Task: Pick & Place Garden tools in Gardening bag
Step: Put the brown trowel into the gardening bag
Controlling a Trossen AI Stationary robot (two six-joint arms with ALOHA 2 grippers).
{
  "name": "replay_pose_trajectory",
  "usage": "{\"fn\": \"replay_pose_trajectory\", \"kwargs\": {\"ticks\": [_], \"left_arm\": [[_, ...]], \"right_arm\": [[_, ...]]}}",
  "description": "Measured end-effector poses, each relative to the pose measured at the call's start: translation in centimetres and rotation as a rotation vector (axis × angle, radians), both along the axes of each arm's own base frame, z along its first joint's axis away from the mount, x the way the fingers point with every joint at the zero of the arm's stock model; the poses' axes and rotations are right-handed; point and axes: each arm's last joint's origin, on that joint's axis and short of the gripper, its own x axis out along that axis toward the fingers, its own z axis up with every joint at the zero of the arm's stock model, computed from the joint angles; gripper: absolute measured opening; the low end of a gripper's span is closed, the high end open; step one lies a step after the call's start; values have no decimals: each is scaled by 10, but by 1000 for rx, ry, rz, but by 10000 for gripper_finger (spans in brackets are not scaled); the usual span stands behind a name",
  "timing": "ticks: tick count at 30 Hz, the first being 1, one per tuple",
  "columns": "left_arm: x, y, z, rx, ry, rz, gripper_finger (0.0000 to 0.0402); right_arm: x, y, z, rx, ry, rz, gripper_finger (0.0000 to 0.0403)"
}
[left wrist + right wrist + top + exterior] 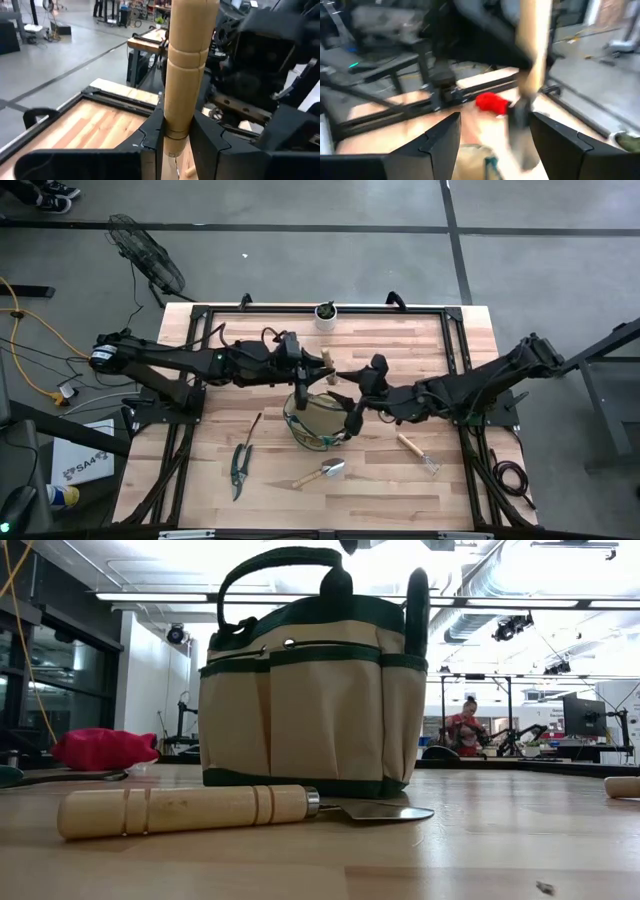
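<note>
The gardening bag (318,423) stands upright near the middle of the table (440,480). The left gripper (301,385) hangs over the bag's far rim, squeezing a wooden-handled tool (187,65) that points straight up. The right gripper (352,418) is at the bag's right rim with its fingers (440,142) spread apart and nothing between them. Toward the near edge lie a trowel (322,472), pruning shears (240,468) and another wooden-handled tool (417,453). A small white pot (326,313) sits at the far edge.
</note>
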Motion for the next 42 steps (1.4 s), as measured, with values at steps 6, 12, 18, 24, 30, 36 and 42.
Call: {"fn": "replay_pose_trajectory", "kwargs": {"ticks": [6,12,18,24,30,36,42], "left_arm": [[-2,-3,0,40,17,-125,62],[-3,-7,0,31,16,-269,62],[-3,-9,1,28,10,-313,64],[-3,-10,1,40,10,-351,65],[-3,-11,1,38,10,-379,66],[-3,-11,0,37,16,-381,66],[-3,-11,0,35,19,-403,66]], "right_arm": [[-17,-3,20,48,-60,77,228],[-36,-10,42,16,-119,127,228],[-30,-17,54,-16,-226,208,229],[-13,-27,51,-17,-276,295,229],[-4,-34,48,12,-304,358,229],[5,-37,46,21,-339,405,229],[6,-39,45,22,-336,416,223]]}}
